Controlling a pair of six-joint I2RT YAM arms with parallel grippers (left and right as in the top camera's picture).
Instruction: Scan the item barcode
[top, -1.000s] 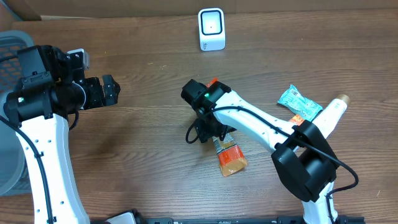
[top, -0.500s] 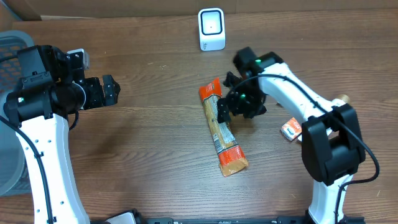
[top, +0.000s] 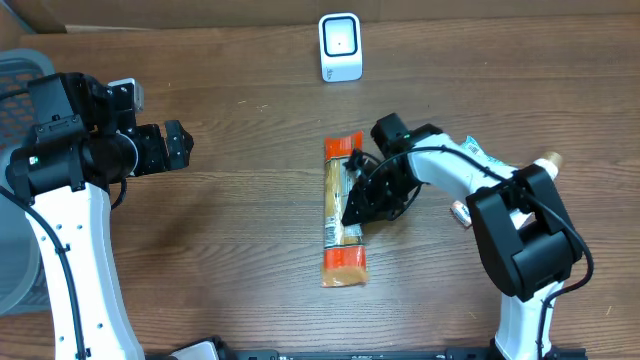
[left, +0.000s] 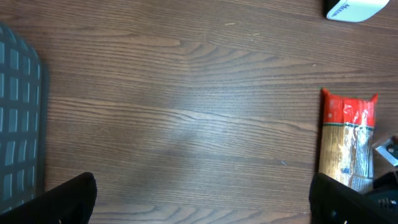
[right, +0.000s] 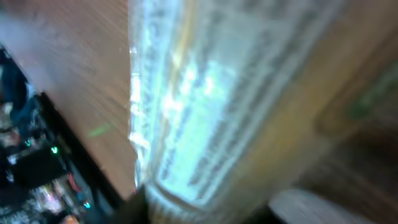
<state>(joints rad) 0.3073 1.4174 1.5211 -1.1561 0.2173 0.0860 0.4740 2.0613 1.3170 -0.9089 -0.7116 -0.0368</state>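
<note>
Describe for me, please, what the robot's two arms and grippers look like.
The left arm and right arm match: smooth white shells between bulky black joints, with a thin black cable running along each. The left gripper and right gripper are black throughout; I see no readable markings.

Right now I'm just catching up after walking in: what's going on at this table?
The right hand is down on the long pasta packet lying mid-table; whether it grips it is unclear. The left hand hangs open over the left side, holding nothing. The white scanner stands at the far edge, away from the packet.
</note>
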